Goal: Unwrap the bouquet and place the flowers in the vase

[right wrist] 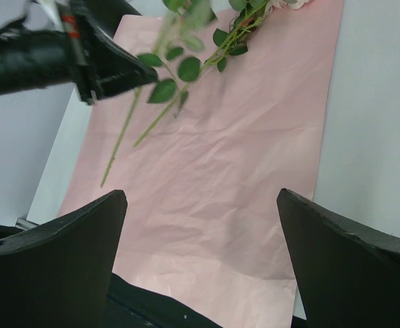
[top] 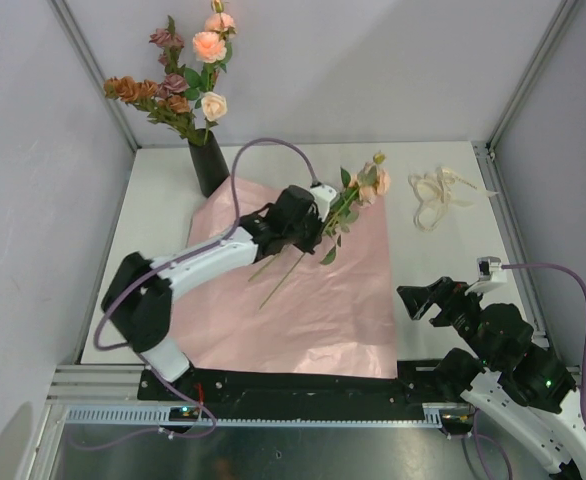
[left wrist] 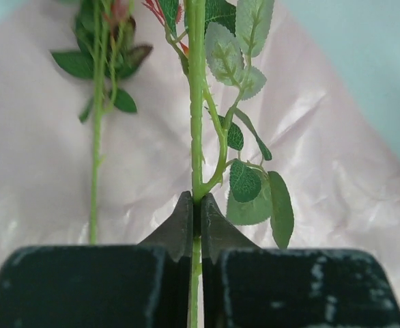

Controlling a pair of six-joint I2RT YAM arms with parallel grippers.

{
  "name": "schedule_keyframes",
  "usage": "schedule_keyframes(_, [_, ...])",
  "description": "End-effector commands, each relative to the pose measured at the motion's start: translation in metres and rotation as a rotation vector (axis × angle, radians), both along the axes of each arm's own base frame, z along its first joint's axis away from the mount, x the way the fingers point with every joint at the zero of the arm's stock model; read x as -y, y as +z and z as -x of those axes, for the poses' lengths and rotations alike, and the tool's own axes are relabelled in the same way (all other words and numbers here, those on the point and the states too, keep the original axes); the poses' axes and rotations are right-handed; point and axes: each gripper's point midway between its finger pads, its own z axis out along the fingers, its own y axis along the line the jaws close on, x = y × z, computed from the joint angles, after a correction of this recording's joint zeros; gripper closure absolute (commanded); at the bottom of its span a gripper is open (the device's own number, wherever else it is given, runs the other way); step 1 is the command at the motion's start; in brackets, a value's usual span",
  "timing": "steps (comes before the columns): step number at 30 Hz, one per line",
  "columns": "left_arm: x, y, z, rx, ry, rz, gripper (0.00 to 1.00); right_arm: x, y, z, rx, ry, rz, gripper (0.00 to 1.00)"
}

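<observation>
Left arm reaches across the pink paper sheet toward mid-tabletop. Left jaws are clenched on one green stem, tips meeting on it just below a leafy side shoot, as the left wrist view shows. A second stem runs parallel on the left, apart from the jaws and not gripped. From the top view both stems run diagonally over the sheet, with the cut ends toward the near left and the rose heads peach-pink at the sheet's far right edge. The gripped stem is off the paper. The bouquet is already unwrapped, and the sheet lies flat and creased on the tabletop. The vase stands upright at the far left of the tabletop, at the sheet's far corner. It holds a bunch of flowers, peach, pale pink and dark red-brown heads with leaves. The cream ribbon lies loose on the bare tabletop to the right of the sheet, not touching it. Right arm sits at the near right. Right jaws are released and spread wide with nothing between them, near the sheet's right edge. In the right wrist view both black fingers frame the sheet below, and the left arm's black wrist shows at top left beside the two stems.
</observation>
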Motion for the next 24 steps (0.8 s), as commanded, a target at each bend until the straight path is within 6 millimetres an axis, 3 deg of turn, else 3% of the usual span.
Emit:
schedule_keyframes(1, [0.003,0.085,-0.006,0.164,0.008,0.14,1.0,0.0,0.008,-0.002,0.028,-0.007,-0.024,0.01])
schedule_keyframes(10, [-0.04,0.206,-0.018,0.492,0.13,0.264,1.0,0.0,0.008,-0.002,0.031,-0.007,-0.023,0.01])
schedule_keyframes(14, [-0.063,0.264,-0.011,0.7,0.125,0.375,1.0,-0.001,0.008,-0.002,0.032,-0.001,-0.024,0.01])
schedule_keyframes(18, [-0.101,0.326,-0.004,0.887,0.164,0.512,1.0,-0.001,0.008,-0.002,0.033,0.0,-0.023,0.01])
schedule_keyframes(24, [-0.152,0.37,-0.007,1.051,0.267,0.493,1.0,-0.001,0.008,-0.002,0.034,-0.003,-0.02,0.01])
